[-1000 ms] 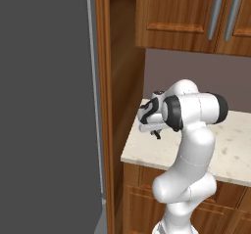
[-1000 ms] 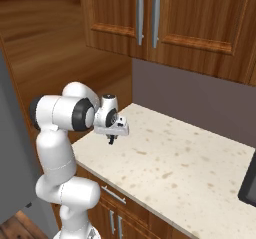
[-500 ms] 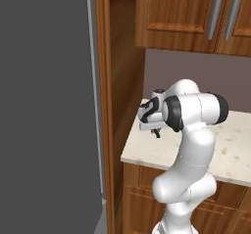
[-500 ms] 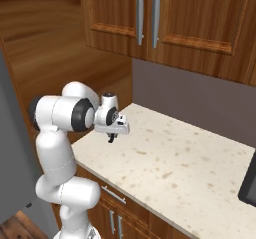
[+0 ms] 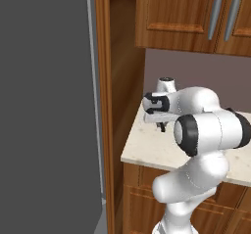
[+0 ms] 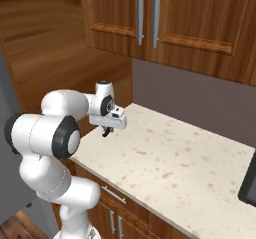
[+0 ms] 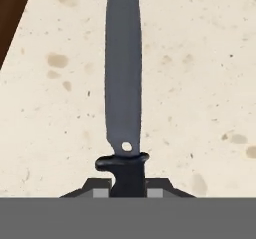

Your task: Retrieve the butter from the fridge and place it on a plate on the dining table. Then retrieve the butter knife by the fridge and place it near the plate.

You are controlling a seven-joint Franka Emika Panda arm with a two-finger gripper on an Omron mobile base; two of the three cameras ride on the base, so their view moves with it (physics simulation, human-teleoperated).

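Note:
In the hand view the butter knife [image 7: 122, 73] points straight away from me over the speckled counter, its grey blade long and its dark handle at the bottom. My gripper [image 7: 128, 190] is shut on that handle. From the base views the gripper [image 5: 161, 126] [image 6: 106, 132] hangs low, pointing down, over the counter's corner nearest the fridge [image 5: 44, 105] [image 6: 5, 93]. The fridge's flat grey side stands tall at the left. The butter, plate and dining table are out of view.
The beige speckled wall counter [image 5: 147, 150] [image 6: 175, 158] runs to the right, with wooden drawers below. Wooden wall cabinets [image 6: 150, 18] with bar handles hang above. A wooden panel [image 5: 104, 105] separates fridge and counter. A dark appliance corner [image 6: 248, 183] juts in at the far right.

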